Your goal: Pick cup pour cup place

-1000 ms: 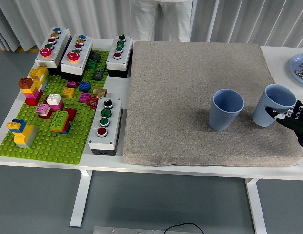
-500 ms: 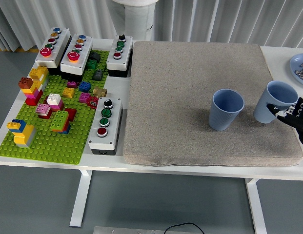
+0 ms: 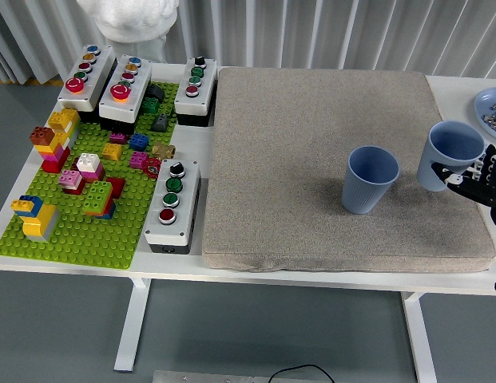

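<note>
In the head view, the right hand [image 3: 481,182] came in from the right edge with its fingers [image 3: 455,180] wrapped around the lower body of the right blue cup [image 3: 450,155], clamped on it. That cup sat tilted a little and looked raised off the grey mat [image 3: 311,128], though whether its base had fully cleared the fabric could not be told. To the hand's left, close beside the held cup, the second blue cup [image 3: 372,178] stood upright and untouched on the mat.

By that evidence the pick was made or nearly so; the carry across, the pour into the standing cup and the setting down all remained. Nothing showed whether the held cup contained anything: its inside read as plain blue shadow.

Most of the right hand and all of its arm were cut off by the frame's right side, so the thumb's position was unclear. The left hand did not appear at all. Beyond the hand, a blue plate [image 3: 489,104] was clipped at the right edge, its small contents too fine to name.
</note>
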